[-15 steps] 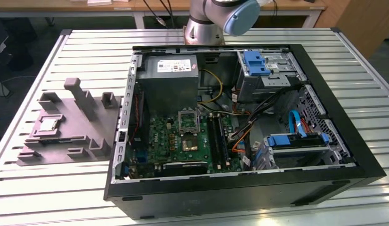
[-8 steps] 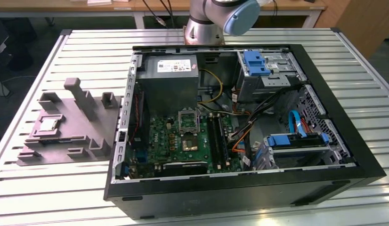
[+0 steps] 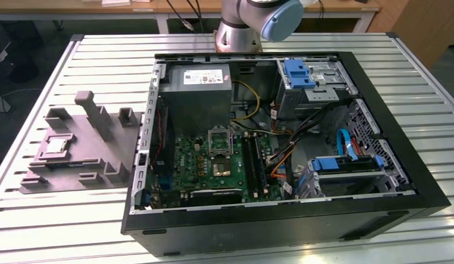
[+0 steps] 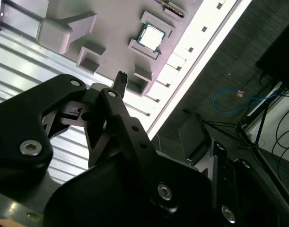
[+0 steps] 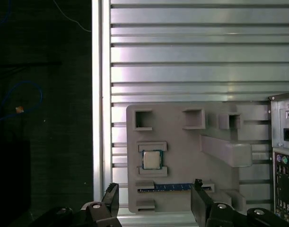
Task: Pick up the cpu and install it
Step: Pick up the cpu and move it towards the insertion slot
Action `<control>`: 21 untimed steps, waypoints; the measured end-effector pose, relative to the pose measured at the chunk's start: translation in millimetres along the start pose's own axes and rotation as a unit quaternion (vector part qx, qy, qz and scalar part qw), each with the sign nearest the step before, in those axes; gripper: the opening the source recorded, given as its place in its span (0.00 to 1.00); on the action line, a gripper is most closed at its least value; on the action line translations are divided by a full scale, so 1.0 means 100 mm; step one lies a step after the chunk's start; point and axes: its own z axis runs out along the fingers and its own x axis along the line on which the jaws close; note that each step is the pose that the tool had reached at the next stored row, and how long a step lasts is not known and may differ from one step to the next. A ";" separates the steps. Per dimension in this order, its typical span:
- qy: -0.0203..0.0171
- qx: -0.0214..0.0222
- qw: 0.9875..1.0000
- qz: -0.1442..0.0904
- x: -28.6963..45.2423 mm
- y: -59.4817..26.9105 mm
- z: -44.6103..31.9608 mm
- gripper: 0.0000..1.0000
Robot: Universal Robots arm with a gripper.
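The claw (image 5: pixel 154 204) hangs over the slatted table (image 5: pixel 196 56), jaws wide apart and holding nothing. Beyond its tips and well clear of them, the cpu (image 5: pixel 152 160) lies flat in 1 pocket of the grey fixture (image 5: pixel 191 151).

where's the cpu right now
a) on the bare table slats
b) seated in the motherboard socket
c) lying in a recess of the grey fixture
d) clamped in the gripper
c: the cpu lies flat in a framed recess of the grey fixture, outside the computer case, while the gripper is open and holds nothing.
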 end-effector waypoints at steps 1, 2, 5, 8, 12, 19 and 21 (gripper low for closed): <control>0.000 0.000 1.000 0.000 0.000 0.000 0.000 0.71; 0.000 0.000 1.000 0.000 0.000 0.000 0.000 0.71; 0.000 0.000 1.000 -0.001 0.000 0.000 0.000 0.62; 0.000 0.000 1.000 -0.001 0.000 0.000 0.000 0.62; 0.000 -0.001 1.000 -0.014 0.000 -0.001 0.015 0.62; 0.001 -0.002 1.000 -0.014 0.003 -0.004 0.110 0.48; 0.000 -0.002 1.000 -0.014 0.003 -0.005 0.147 0.48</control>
